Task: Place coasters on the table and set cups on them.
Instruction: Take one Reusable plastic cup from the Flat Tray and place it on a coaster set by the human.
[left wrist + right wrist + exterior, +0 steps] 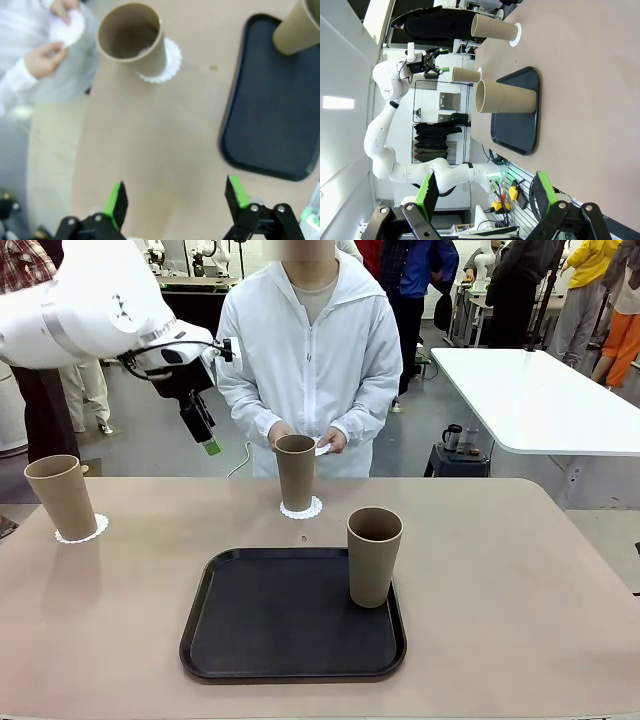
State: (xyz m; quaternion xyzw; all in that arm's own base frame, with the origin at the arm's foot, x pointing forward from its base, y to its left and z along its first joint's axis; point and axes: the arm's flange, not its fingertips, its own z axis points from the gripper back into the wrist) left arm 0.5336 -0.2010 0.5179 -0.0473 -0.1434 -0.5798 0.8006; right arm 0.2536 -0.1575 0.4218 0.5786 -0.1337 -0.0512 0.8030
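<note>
The left tool [208, 443] hangs empty, jaws apart, high over the desk's [520, 580] far side, between the left cup [60, 497] and the middle cup [295, 472], both standing on coasters [301, 508]. The third cup [374, 555] stands upright at the tray's [250, 640] right end, likely nearer the right tool [486, 187], which is also spread and empty. The person's hands [45, 56] hold the last coaster [67, 27]; bare desk lies right of the tray.
</note>
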